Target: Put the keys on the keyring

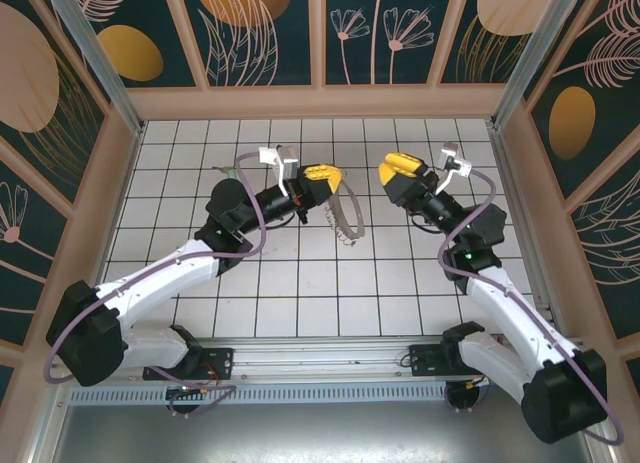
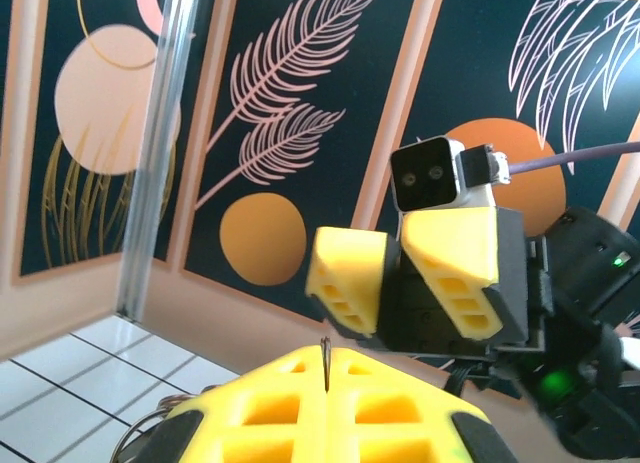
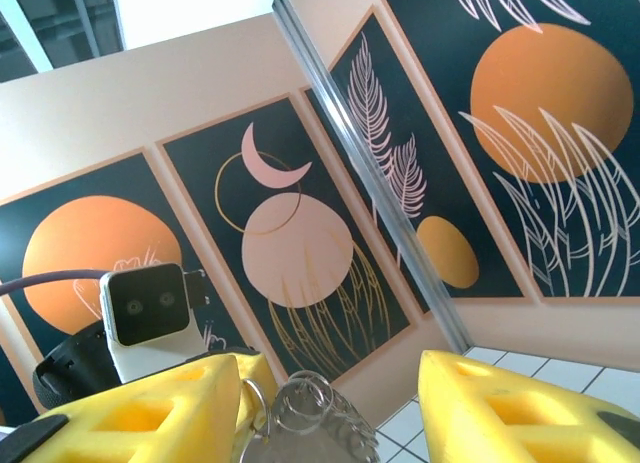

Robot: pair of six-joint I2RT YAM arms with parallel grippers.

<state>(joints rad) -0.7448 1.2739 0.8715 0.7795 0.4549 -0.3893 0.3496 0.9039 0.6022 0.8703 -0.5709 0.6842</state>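
the left gripper (image 1: 328,174) is pressing its fingers together on a thin metal sliver of the keyring (image 1: 346,220), which is dangling just beside it over the tiled floor (image 1: 300,283); the right gripper (image 1: 392,169) is facing it closely, its fingers (image 3: 500,413) standing apart, silvery rings (image 3: 310,408) showing between them

Looks matt and faintly grainy, plastic, on the yellow fingers (image 3: 500,408), shiny silvery metal on the keyring (image 3: 308,408) (glossy white floor tiles (image 1: 300,283)), brushed metal on the frame post (image 3: 370,183).
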